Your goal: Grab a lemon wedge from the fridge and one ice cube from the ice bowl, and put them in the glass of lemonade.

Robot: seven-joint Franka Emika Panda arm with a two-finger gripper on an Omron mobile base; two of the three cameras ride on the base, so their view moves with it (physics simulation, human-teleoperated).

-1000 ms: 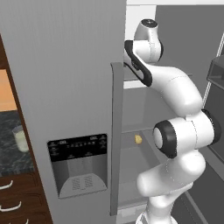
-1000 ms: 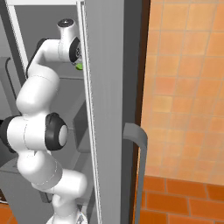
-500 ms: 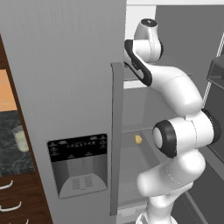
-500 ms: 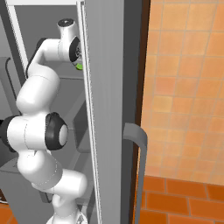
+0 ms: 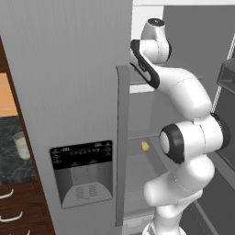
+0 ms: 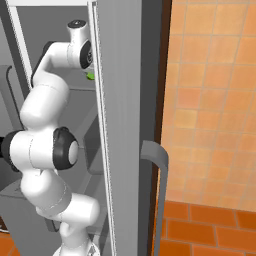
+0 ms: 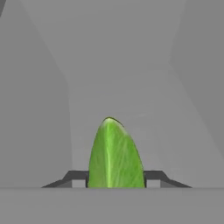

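The arm is reaching deep into the open fridge (image 5: pixel 69 69), at the upper middle of the left base view. In the hand view the fingers (image 7: pixel 116 177) are pressing in on both sides of the lemon wedge (image 7: pixel 114 153), at bottom centre; they seem to be grasping it. The glass of lemonade (image 5: pixel 20 146) is waiting on the counter (image 5: pixel 11 167) at the left edge. Carrying the wedge there and the whole ice cube step are left, I judge.
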